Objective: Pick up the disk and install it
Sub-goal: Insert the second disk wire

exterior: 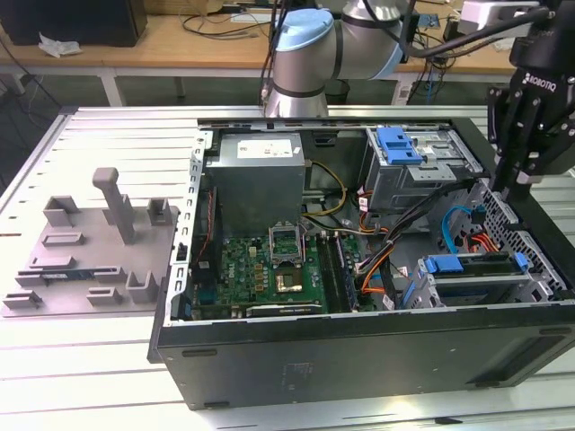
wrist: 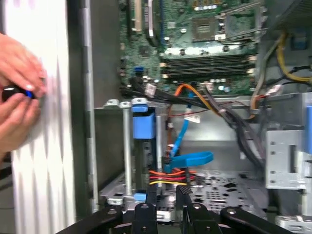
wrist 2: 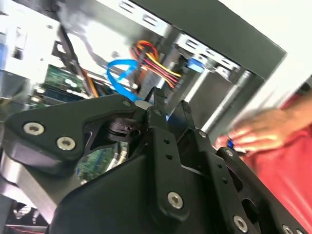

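The disk stands on edge in the drive cage at the exterior view's lower right, inside the open computer case. Its blue bracket (exterior: 446, 264) shows at the cage's top, and in the first wrist view the bracket's blue end (wrist: 143, 123) sits in a cage slot. My gripper (exterior: 519, 187) hangs above the case's right wall, a little above and beyond the cage. In both wrist views the gripper (wrist: 167, 193) (wrist 2: 170, 105) is open by a narrow gap, with only wires and the case floor showing through it.
A person's hands (wrist: 19, 92) hold a small dark object just outside the case wall; a hand and red sleeve (wrist 2: 258, 131) are close to the gripper. Blue and orange cables (wrist: 187, 158) cross the case floor. A grey fixture with posts (exterior: 99, 242) lies on the exterior view's left.
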{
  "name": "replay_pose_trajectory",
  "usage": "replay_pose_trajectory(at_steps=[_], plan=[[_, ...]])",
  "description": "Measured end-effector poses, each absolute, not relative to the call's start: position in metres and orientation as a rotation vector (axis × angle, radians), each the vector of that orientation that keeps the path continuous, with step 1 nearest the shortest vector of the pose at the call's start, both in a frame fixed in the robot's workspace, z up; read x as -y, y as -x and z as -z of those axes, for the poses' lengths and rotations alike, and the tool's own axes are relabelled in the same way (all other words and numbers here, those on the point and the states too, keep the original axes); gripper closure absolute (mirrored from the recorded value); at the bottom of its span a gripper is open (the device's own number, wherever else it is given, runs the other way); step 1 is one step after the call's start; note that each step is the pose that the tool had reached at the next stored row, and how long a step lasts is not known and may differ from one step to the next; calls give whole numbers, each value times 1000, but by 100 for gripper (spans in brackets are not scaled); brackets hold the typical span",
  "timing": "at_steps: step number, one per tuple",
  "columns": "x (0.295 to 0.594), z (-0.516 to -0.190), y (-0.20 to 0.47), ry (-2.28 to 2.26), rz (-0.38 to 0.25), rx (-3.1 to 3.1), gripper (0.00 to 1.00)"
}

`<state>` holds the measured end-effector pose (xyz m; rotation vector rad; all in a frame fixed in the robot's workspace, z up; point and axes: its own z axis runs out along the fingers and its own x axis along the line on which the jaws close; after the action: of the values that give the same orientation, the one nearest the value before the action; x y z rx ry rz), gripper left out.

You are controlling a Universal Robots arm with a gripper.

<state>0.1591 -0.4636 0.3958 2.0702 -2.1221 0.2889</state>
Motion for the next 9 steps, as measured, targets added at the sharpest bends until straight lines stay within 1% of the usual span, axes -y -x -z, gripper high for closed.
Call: replay_pose_trajectory(at_steps=[3,9], plan=[[461,-394,-165,-2053,-301,2101,70],[458,-385,-168,-2039,-296,2081,70]])
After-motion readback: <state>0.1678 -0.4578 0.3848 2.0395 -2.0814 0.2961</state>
